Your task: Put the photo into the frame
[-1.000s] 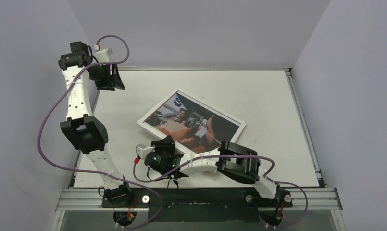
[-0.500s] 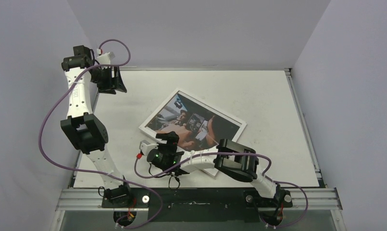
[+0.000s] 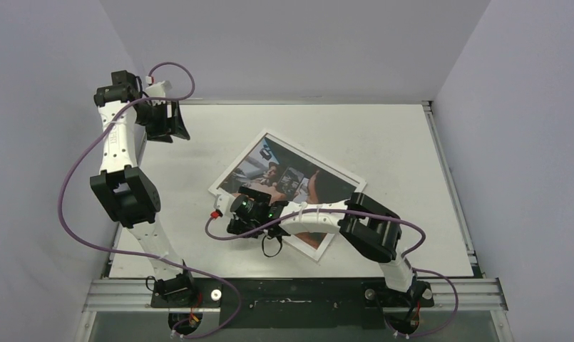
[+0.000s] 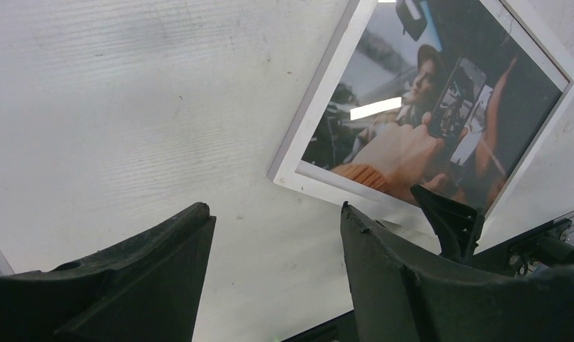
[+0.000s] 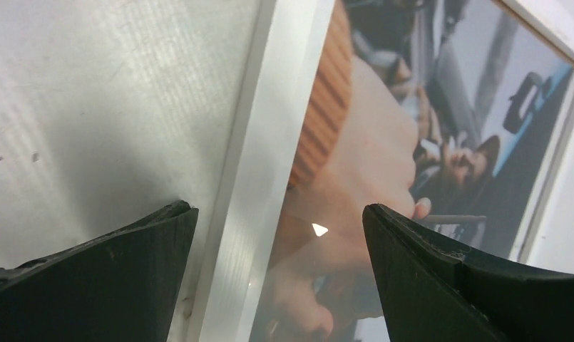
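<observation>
Right gripper (image 5: 278,214) gapes open over the near-left border of the photo (image 3: 298,182), flat face-up on the table (image 3: 405,135), left gripper (image 4: 275,214) open and empty far back, so a pinch there may skid or crease the glossy print

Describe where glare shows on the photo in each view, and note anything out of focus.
Left wrist: a bright white bar of glare crosses the photo. Right wrist: only a small bright glint on it, and the print blurs towards the bottom of the picture. Top external: even light, no clear glare.
</observation>
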`<state>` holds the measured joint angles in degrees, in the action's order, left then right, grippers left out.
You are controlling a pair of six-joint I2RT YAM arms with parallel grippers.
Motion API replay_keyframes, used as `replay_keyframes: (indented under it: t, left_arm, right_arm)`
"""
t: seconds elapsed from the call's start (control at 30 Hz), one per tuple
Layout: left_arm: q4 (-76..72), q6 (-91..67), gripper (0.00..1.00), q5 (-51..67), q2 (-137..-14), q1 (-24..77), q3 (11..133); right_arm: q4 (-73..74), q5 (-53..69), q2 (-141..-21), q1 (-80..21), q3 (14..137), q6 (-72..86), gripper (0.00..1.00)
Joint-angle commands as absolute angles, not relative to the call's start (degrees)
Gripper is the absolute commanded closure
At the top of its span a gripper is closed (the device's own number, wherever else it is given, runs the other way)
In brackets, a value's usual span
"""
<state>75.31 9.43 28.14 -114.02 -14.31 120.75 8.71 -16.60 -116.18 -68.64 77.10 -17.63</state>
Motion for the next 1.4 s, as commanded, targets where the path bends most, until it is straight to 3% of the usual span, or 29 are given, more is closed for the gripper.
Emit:
replay_keyframes:
  t: [0.0,0.13,0.27,0.47,0.63,0.77,1.03,1.37]
  left_arm:
    - [73.3,9.8,0.36,29.2,-111.9,-14.5,120.2]
    - [71.4,8.9,0.34,29.8,-111.0,-14.5,118.5]
    - [68.4,9.0,0.24,30.0,-110.1,-13.9,114.4]
    - [42.7,7.6,0.18,20.0,-104.0,-10.7,88.6]
    - [23.6,5.0,0.15,16.6,-101.8,-8.5,71.2]
    - [6.1,1.8,0.11,18.3,-97.9,-8.8,58.4]
    - [-24.5,-3.6,0.07,20.3,-90.5,-9.4,38.6]
    - [-40.3,-7.5,0.03,18.9,-87.7,-9.2,30.1]
  right_arm:
    - [13.7,-6.1,-109.9,-68.0,79.2,-13.5,0.10]
    - [12.3,-2.8,-104.9,-63.6,77.5,-8.0,0.10]
    - [5.7,-0.6,-96.8,-52.5,71.8,2.1,0.10]
    - [-2.8,1.2,-86.8,-30.2,58.7,16.0,0.10]
    - [-7.3,-5.3,-81.1,-14.6,48.1,24.4,0.10]
    - [-9.5,-20.3,-78.6,-6.4,40.6,30.3,0.10]
    - [-26.8,-30.8,-80.9,-3.0,29.9,26.1,0.10]
    - [-43.1,-32.6,-82.6,-1.6,20.2,21.2,0.10]
